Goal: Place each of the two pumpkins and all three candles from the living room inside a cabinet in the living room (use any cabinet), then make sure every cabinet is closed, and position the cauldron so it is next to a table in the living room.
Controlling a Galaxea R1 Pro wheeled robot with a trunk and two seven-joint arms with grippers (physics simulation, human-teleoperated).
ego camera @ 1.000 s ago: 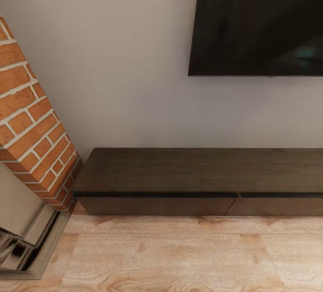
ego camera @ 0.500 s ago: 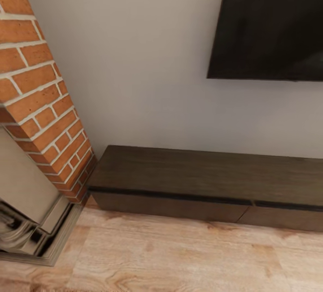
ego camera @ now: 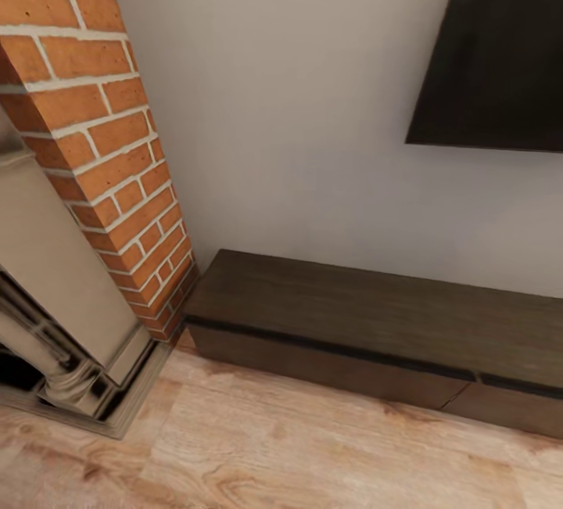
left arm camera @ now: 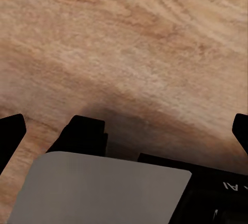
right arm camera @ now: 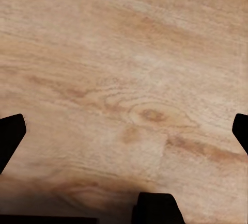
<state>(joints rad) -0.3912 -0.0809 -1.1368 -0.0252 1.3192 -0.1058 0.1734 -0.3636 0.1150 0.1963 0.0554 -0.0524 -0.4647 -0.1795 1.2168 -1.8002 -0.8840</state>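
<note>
Your left gripper (left arm camera: 124, 131) has its jaws spread wide, the two dark fingertips at the far edges of its wrist view, and nothing is between them; below is only the pale wood-plank floor (left arm camera: 134, 43) and part of the robot's own body. Your right gripper (right arm camera: 124, 131) is the same, wide open and empty above the floor.

In the head view, going from the left, you have the red brick fireplace column (ego camera: 94, 141) with its metal surround at the base. Just beside it starts the long low dark-brown wooden cabinet (ego camera: 375, 321), standing against the plain wall. Its drawer fronts look flush, so I judge they are closed. Above it, at the right, hangs the black wall television (ego camera: 500, 55).

The risks, as I judge them: the fireplace base is near on your left, so if you turn or drive more that way, the base or left arm may strike it. Also you carry nothing, so the pumpkins and candles must be found elsewhere first. The handle-less fronts may let the fingers slip when you pull.
</note>
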